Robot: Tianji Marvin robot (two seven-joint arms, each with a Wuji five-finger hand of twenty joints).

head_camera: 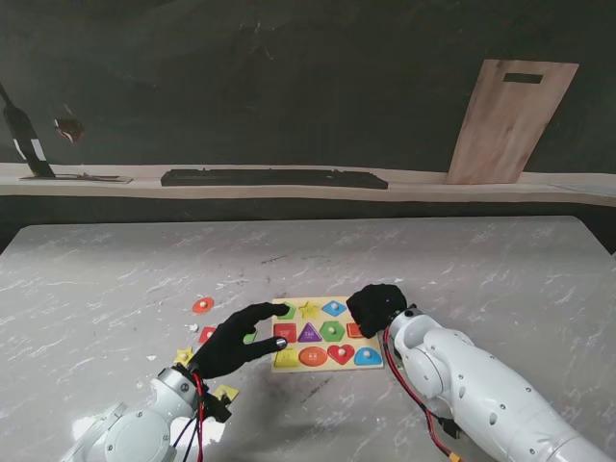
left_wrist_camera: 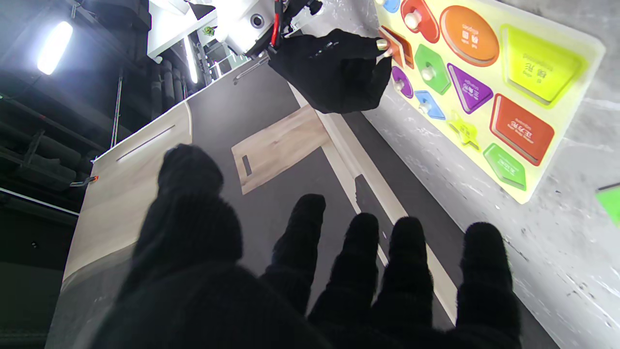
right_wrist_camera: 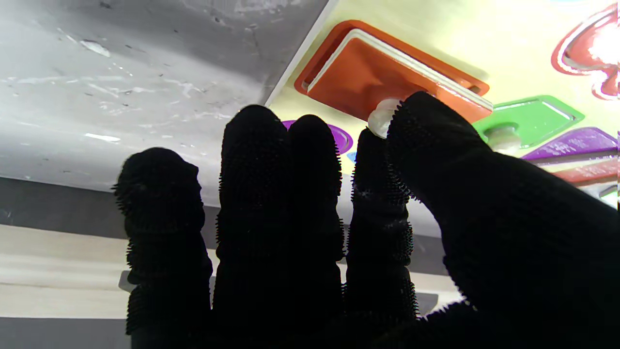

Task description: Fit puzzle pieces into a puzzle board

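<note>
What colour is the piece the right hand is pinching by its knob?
Orange, tilted in its slot; clearest in the right wrist view.

**Dark Wall Behind a Marble Table**

A grey marble-patterned table is filling the foreground. A pale shelf is running along the dark wall, a wooden board is leaning against it, and a ceiling light is glowing.

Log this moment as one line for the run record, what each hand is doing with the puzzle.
right hand: pinching knob of orange piece, tilted, partly in its slot | left hand: open, over puzzle board left edge | loose pieces: on table
</note>
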